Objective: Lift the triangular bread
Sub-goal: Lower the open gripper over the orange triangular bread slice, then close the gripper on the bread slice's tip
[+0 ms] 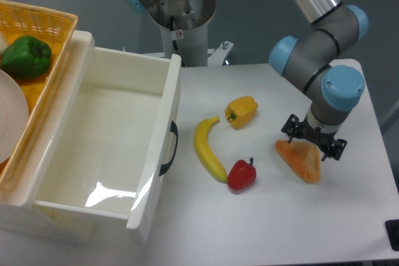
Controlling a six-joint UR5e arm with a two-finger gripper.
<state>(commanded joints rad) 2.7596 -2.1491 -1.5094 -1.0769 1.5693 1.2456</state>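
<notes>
**Lining up over the bread, grasp not yet made**

Hovering is how I would describe my gripper (313, 141) right now: it sits low over the upper edge of the triangular bread (301, 160), which lies flat on the white table (274, 228) toward the right side, just right of the red pepper (241, 174) and apart from it. From this fixed view the dark fingers straddle the top of the wedge, one tip showing near its left shoulder and one near its right. They look spread, with nothing clamped between them, so I read the jaws as released. I cannot tell whether a fingertip is already touching the crust or only overlapping it in the picture.

My judgement is that I am in the approach step, at the point of final alignment before descent. The bread is not lifted and shows no sign of being held.

The next move calls for centring the fingers across a narrow part of the wedge, going down until they bracket its sides, then closing gently. The piece is flattish with rounded corners, so I expect a shallow bite could slip. The yellow pepper (241, 111) and banana (208, 149) sit well to the left, out of my path.
</notes>
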